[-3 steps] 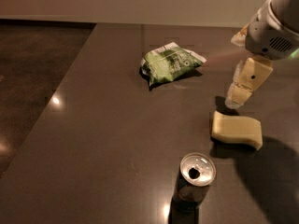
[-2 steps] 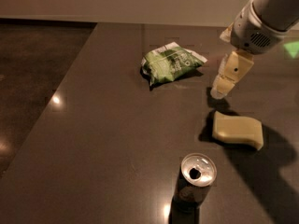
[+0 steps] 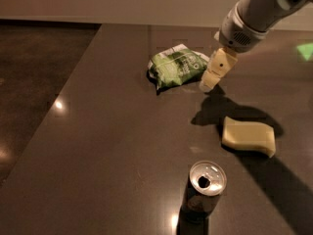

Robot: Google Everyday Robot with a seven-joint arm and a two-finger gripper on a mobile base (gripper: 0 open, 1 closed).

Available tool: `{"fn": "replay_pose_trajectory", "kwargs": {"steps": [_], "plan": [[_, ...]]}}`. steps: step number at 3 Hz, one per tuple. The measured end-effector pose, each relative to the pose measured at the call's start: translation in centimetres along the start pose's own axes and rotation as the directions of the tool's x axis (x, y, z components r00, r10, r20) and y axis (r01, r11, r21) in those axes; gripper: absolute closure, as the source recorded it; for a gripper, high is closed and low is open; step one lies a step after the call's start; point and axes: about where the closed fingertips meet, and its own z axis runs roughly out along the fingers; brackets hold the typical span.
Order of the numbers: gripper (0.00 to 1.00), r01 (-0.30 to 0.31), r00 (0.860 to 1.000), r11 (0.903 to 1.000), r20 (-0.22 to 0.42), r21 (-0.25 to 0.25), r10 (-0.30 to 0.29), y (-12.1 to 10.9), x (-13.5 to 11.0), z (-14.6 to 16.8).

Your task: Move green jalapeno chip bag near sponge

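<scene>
The green jalapeno chip bag (image 3: 176,66) lies crinkled on the dark table at the upper middle of the camera view. The pale yellow sponge (image 3: 249,135) lies flat to the lower right of it, well apart. My gripper (image 3: 208,84) hangs from the white arm at the upper right, its cream fingers pointing down just right of the bag's right end, low over the table. It holds nothing that I can see.
An opened silver-topped can (image 3: 206,184) stands upright at the front, below and left of the sponge. The dark table (image 3: 107,146) has its left edge running diagonally, with the floor beyond. A green light patch (image 3: 305,50) lies at the far right.
My gripper has moved left and away from the sponge, toward the chip bag's right end. The bag, sponge and can have not moved.
</scene>
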Motion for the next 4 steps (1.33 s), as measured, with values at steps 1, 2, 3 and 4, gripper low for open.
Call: {"fn": "replay_pose_trajectory", "kwargs": {"steps": [1, 2, 3, 4], "plan": [[0.00, -0.024, 1.000, 0.9997, 0.013, 0.002, 0.024, -2.1, -1.5, 3.1], [0.00, -0.052, 0.998, 0.9986, 0.018, -0.003, 0.052, -3.7, -2.8, 6.0], [0.00, -0.074, 0.997, 0.9972, 0.003, 0.009, 0.074, -5.6, -3.2, 7.6], [0.15, -0.083, 0.996, 0.9965, -0.016, -0.005, 0.083, -6.4, -3.2, 8.9]]}}
